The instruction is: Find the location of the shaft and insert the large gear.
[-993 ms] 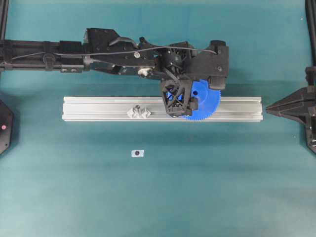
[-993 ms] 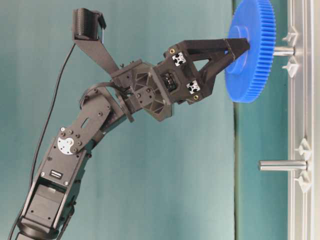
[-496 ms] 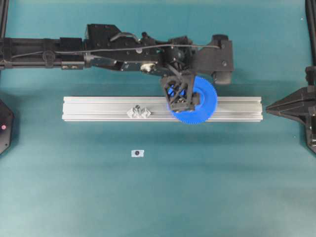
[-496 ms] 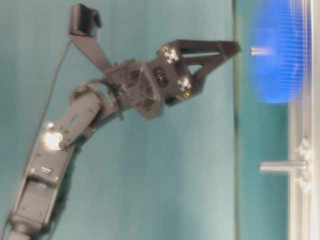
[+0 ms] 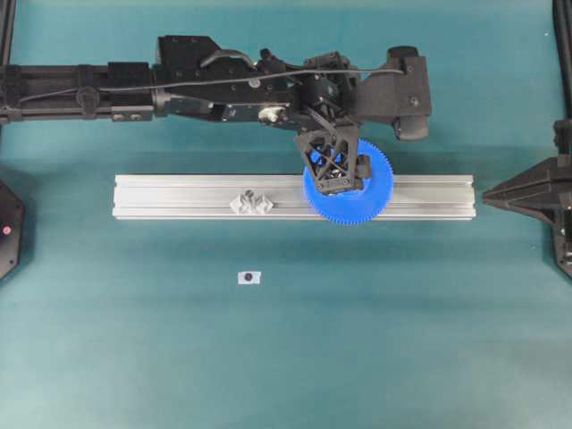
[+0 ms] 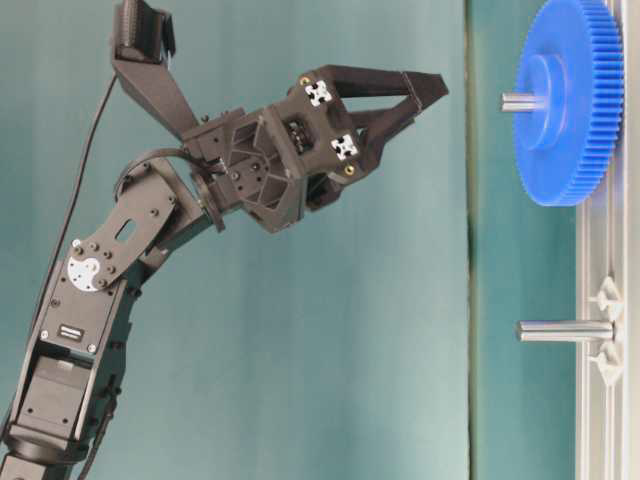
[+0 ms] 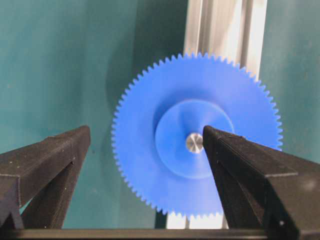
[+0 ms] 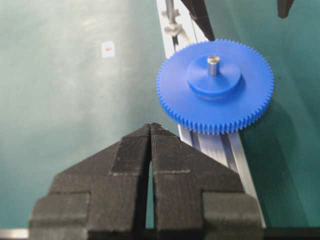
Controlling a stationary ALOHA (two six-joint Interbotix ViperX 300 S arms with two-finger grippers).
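The large gear (image 5: pixel 374 195), a bright blue toothed disc, sits flat on the rail with the shaft (image 8: pixel 213 64) standing up through its hub. The shaft's tip (image 6: pixel 512 100) sticks out beyond the hub. My left gripper (image 6: pixel 425 98) hangs open a good way above the large gear (image 6: pixel 565 100), touching nothing. In the left wrist view the large gear (image 7: pixel 145 165) lies between the spread fingers (image 7: pixel 240 160), well below them. My right gripper (image 8: pixel 151 126) is shut and empty, resting off the rail's right end (image 5: pixel 487 194).
The aluminium rail (image 5: pixel 179 197) runs across the table. A second upright pin (image 6: pixel 565 330) with bunched brackets (image 5: pixel 253 203) stands left of the gear. A small white tag (image 5: pixel 249 277) lies in front of the rail.
The gear has left the left gripper and slid down the shaft onto the rail. The left gripper has drawn back upward, away from the gear, still open.
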